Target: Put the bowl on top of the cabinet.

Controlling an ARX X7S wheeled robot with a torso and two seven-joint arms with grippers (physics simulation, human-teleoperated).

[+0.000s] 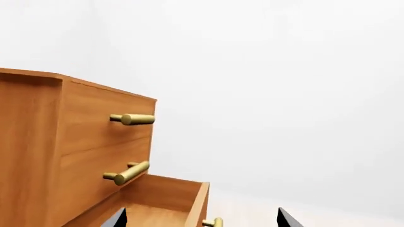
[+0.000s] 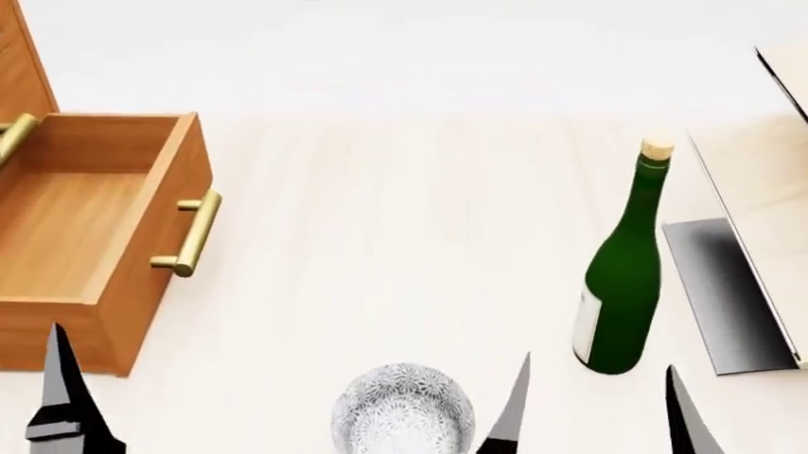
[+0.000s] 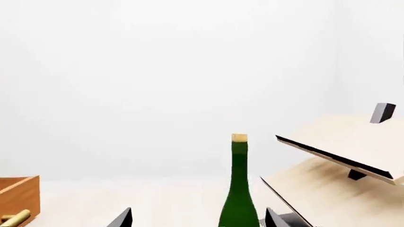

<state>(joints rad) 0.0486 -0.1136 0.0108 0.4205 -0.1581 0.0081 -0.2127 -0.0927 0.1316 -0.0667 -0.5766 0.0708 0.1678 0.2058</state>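
Note:
The bowl (image 2: 401, 411), small, round and white-grey speckled, stands on the pale tabletop at the near edge of the head view. It lies just left of my right gripper (image 2: 593, 416), outside its fingers, and shows in neither wrist view. The right gripper (image 3: 198, 220) is open and holds nothing. The orange-brown cabinet (image 1: 75, 142) stands at the left with its bottom drawer (image 2: 101, 236) pulled out. My left gripper (image 1: 202, 220) is open and empty in front of that drawer (image 1: 164, 203). One of its fingers (image 2: 57, 397) shows at the near left.
A tall green bottle (image 2: 625, 274) with a cork stands right of the bowl, ahead of the right gripper (image 3: 239, 189). A pale slanted plywood rack (image 2: 745, 284) with a dark base fills the far right (image 3: 341, 161). Brass bar handles (image 1: 132, 119) stick out from the cabinet front.

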